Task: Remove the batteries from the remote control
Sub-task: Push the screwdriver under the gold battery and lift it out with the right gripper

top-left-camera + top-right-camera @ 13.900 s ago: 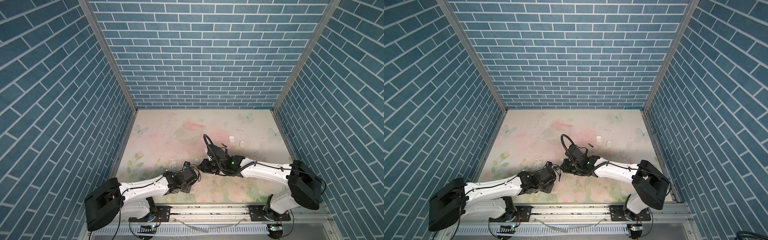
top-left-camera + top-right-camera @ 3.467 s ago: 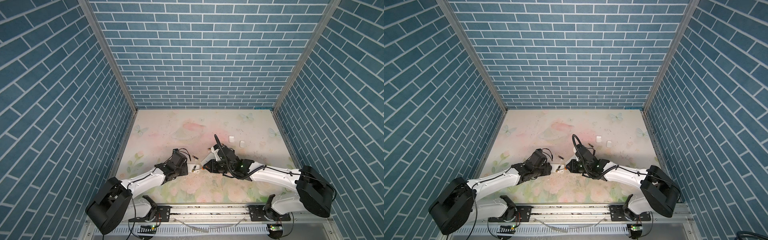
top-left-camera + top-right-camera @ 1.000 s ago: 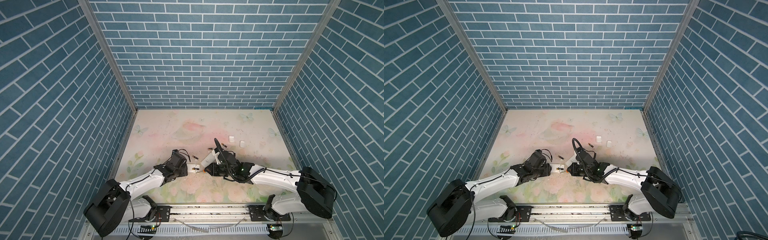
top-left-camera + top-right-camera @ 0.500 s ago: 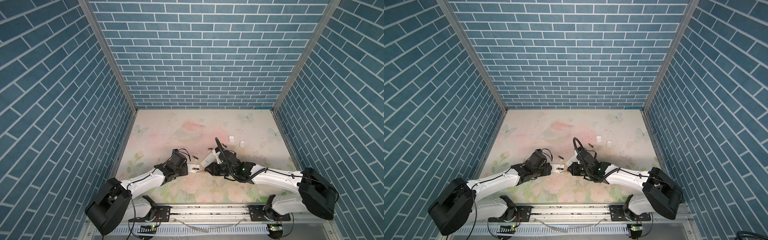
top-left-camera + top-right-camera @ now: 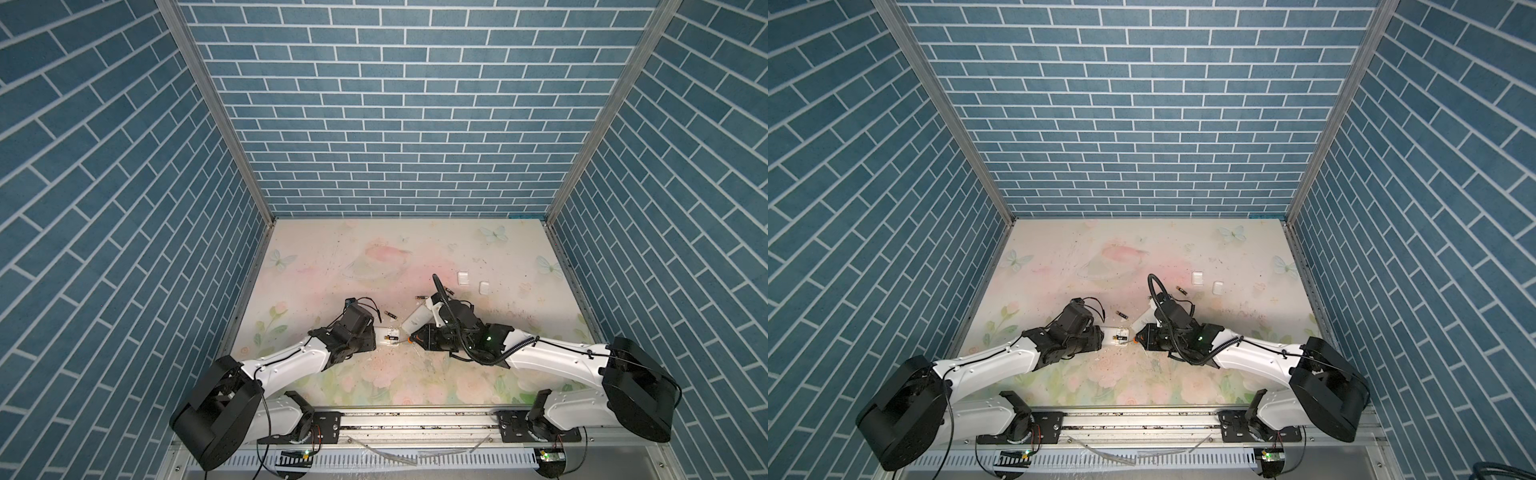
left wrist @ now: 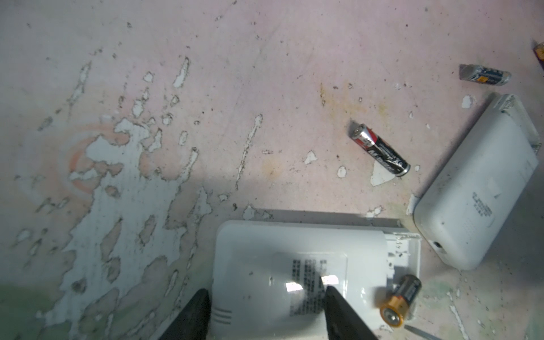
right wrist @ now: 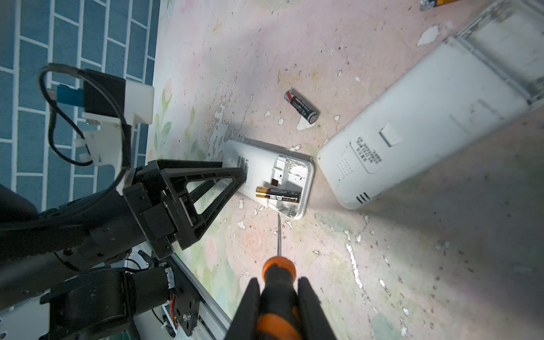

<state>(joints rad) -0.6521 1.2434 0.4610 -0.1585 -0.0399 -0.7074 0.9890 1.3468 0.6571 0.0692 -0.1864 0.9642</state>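
Lower centre of the right wrist view, right gripper (image 7: 278, 297) clamps orange-black screwdriver (image 7: 276, 282), tip at small white remote (image 7: 266, 176) holding one black-gold battery (image 7: 278, 195); left gripper (image 6: 265, 309) rests part open on that remote.

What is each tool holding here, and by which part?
The right tool is shut on the screwdriver, gripping its black-and-orange handle. The left tool holds nothing, resting part open on the small white remote's body, away from the open battery bay.

Top view: left gripper (image 5: 371, 340) resting part open on the near end of a small white remote (image 5: 388, 336) lying flat on the floral table (image 5: 415, 257). Right gripper (image 5: 417, 337) grips a screwdriver (image 5: 407, 340), orange collar visible, tip at the remote's open end. Second white remote (image 5: 417, 320) lies tilted just behind. Loose batteries (image 5: 390, 316) on the table; two white covers (image 5: 463, 277) further back
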